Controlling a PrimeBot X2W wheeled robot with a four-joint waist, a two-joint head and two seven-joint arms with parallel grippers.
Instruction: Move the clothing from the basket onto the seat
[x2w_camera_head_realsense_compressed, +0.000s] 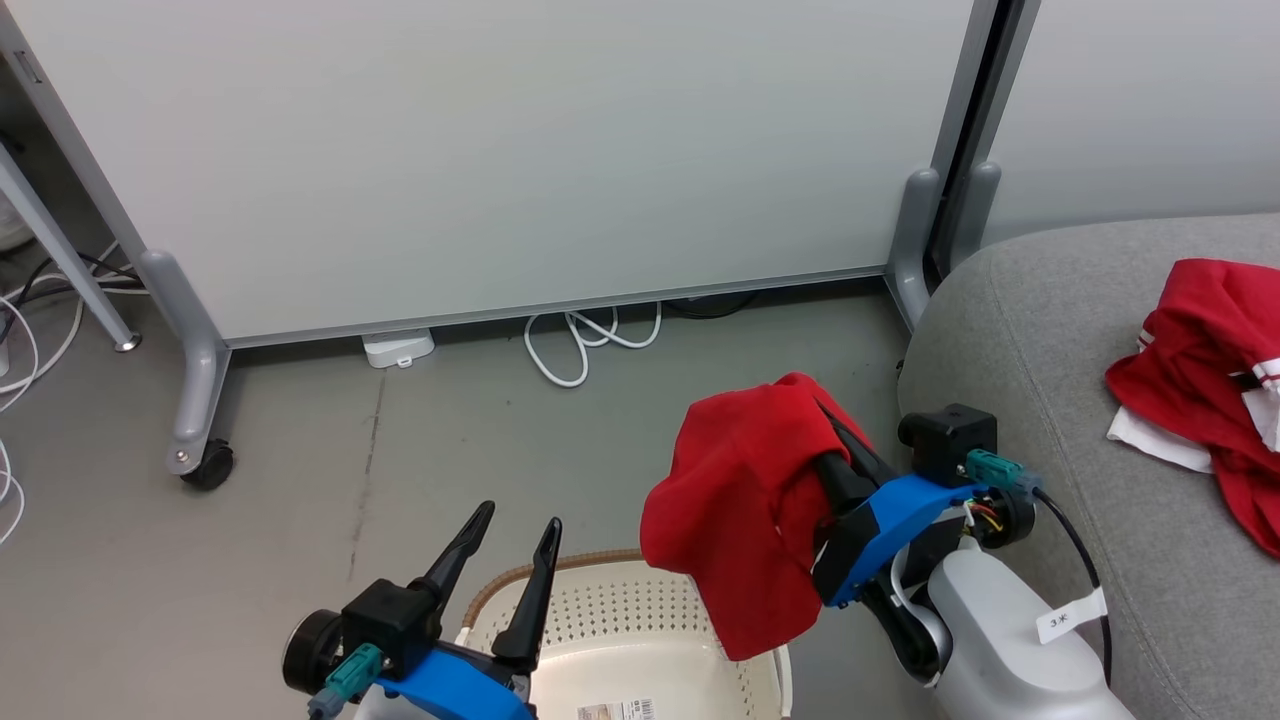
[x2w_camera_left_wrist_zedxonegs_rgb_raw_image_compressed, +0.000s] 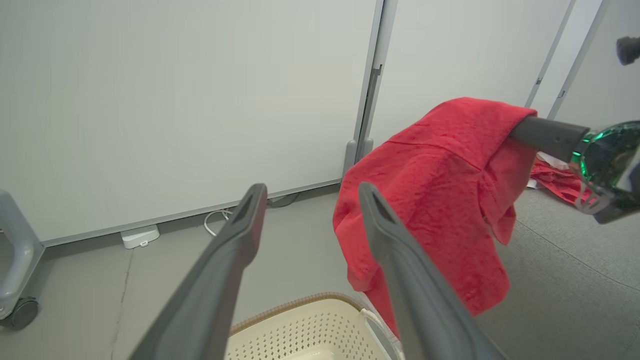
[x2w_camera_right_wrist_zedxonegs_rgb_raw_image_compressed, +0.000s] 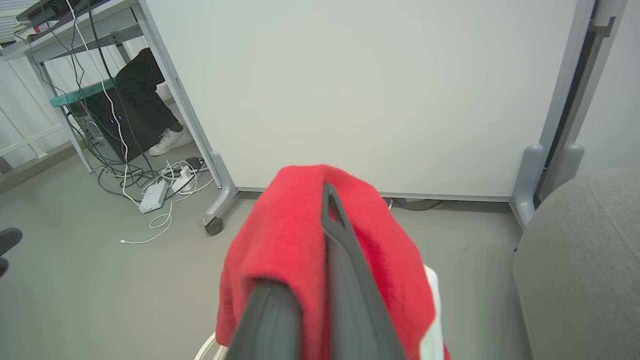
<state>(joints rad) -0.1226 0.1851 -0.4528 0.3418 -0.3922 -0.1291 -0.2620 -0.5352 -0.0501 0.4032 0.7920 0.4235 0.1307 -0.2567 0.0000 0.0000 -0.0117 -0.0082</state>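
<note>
Red garment (x2w_camera_head_realsense_compressed: 745, 510) hangs clamped in your right end effector (x2w_camera_right_wrist_zedxonegs_rgb_raw_image_compressed: 315, 210) over the basket (x2w_camera_head_realsense_compressed: 620, 610); your left end effector (x2w_camera_head_realsense_compressed: 518, 520) stands apart.

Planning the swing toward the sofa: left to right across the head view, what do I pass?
Panel's wheeled foot → left gripper → basket → plain red garment → sofa → red-and-white garment lying on it.
</note>
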